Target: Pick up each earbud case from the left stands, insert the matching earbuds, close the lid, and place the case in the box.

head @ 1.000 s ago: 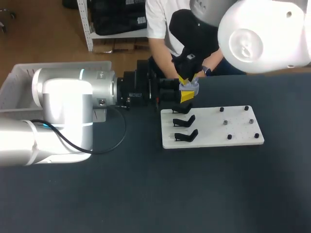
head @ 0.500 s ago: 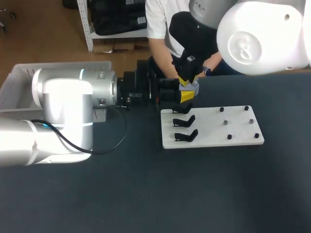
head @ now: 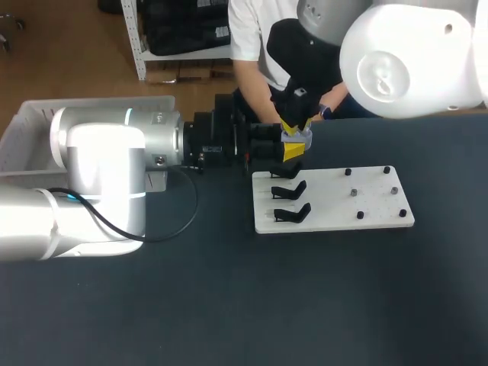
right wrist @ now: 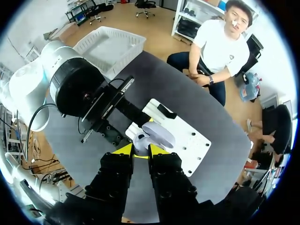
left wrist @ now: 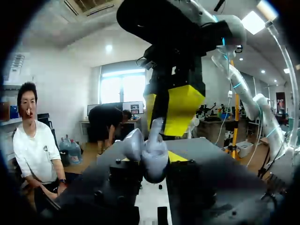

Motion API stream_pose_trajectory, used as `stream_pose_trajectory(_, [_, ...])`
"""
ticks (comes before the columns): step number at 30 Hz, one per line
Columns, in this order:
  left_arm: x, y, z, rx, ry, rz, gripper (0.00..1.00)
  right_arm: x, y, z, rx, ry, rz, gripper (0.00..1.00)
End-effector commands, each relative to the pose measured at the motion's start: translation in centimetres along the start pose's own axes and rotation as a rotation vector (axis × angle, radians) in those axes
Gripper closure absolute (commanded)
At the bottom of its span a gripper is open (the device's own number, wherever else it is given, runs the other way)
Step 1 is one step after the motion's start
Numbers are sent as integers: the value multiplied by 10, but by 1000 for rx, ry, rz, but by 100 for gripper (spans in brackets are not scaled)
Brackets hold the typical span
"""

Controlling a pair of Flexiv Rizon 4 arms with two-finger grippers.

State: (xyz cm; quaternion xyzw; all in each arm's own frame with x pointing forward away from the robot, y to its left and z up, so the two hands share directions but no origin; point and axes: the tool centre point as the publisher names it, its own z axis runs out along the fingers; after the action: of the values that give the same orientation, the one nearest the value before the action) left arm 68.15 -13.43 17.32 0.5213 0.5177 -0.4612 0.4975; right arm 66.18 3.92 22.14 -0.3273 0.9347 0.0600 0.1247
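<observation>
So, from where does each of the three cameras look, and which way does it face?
Head view: above and behind the robot, facing down on the table; left arm enters at left, right arm at upper right.
Left wrist view: on the left wrist, facing level across the table; left gripper holds the earbud case, right gripper holds it too, from above.
Right wrist view: on the right wrist, facing down past its gripper at the white board.
Shared: all three show the earbud case.

One earbud case [head: 296, 136]; three black stands [head: 290, 190]; six small pegs [head: 353, 192]; one white board [head: 328, 206]; one white box [head: 27, 130].
</observation>
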Motion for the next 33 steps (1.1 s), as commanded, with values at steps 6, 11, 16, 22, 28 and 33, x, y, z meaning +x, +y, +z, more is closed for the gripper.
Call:
stream_pose_trajectory(6, [1,-1,0,-5,-5,3,100,-3,4,1,1,4,-8,100])
stream_pose_trajectory(11, [1,-1,0,-5,-5,3,100,-3,5,3,-1,6,-11,100])
stream_pose_trajectory(16, [1,-1,0,-5,-5,3,100,-3,5,4,-2,9,-10,100])
stream_pose_trajectory(22, [1,-1,0,-5,-5,3,100,-3,5,5,-1,11,-6,100])
stream_pose_trajectory(28, [1,-1,0,-5,-5,3,100,-3,6,8,6,29,-18,100])
stream_pose_trajectory(33, [1,-1,0,-5,-5,3,100,-3,6,10,13,41,-26,100])
